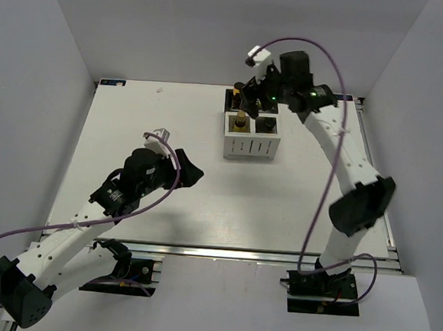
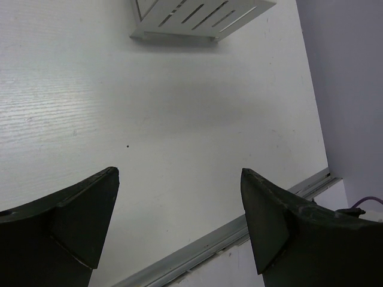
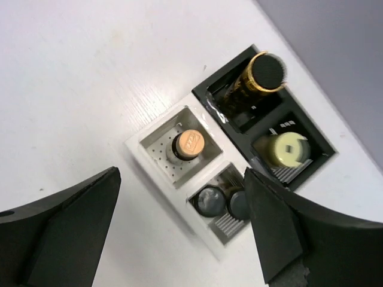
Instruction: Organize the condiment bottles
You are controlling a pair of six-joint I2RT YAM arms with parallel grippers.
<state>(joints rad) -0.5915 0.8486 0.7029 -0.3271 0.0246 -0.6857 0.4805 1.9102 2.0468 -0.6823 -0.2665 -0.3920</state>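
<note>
Holders: two slotted boxes stand touching each other at the far side of the bench (image 1: pixel 149 114), the white holder (image 3: pixel 152 134) nearer to the arms and the black holder (image 3: pixel 320 146) behind it.
White holder, first compartment: one tan-capped bottle (image 3: pixel 188 143), alone.
White holder, second compartment: two grey-capped bottles (image 3: pixel 209 200) side by side, touching or almost touching.
Black holder, first compartment: one dark bottle (image 3: pixel 263 75) with a gold collar and a black cap.
Black holder, second compartment: one pale yellow-capped bottle (image 3: pixel 287 149).
Direction of bottles: the tan, grey and yellow ones stand upright, long axis vertical, caps up toward the wrist camera. The dark bottle shows its side under the cap, so it looks tilted with the cap away from the white holder; I cannot tell if it really leans.
Right hand (image 3: pixel 181 176): above the two holders, fingers (image 3: pixel 72 227) spread wide, nothing between them.
Left hand (image 2: pixel 179 173): over bare bench near the middle, well apart from the holders, fingers spread wide, holding nothing.
</note>
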